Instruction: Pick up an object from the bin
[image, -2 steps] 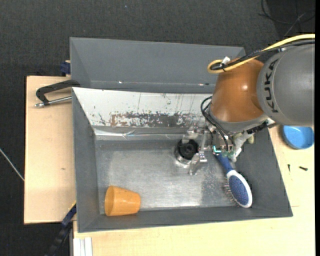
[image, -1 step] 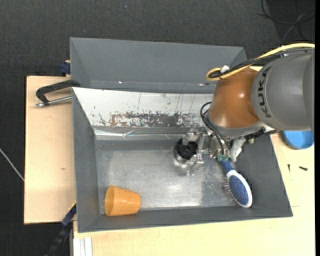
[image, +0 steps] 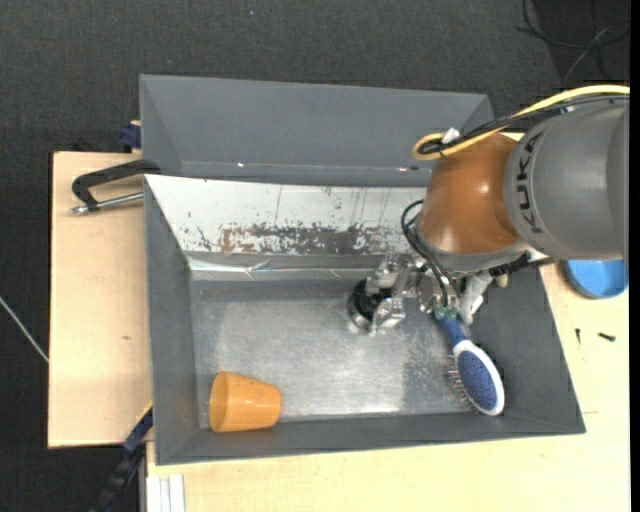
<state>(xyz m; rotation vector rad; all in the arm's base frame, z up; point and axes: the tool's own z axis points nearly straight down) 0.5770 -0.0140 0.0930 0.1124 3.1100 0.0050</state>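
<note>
My jaws hang low over the floor of the grey metal bin (image: 170, 330), a little toward three o'clock of its middle. From this angle I cannot tell how far they are open, or whether anything sits between them. Just beside them at four o'clock lies a hairbrush with a blue handle and an oval blue-and-white head (image: 478, 380), its handle end pointing up toward my wrist. An orange plastic cup (image: 243, 402) lies on its side at seven o'clock, well apart, near the front wall.
</note>
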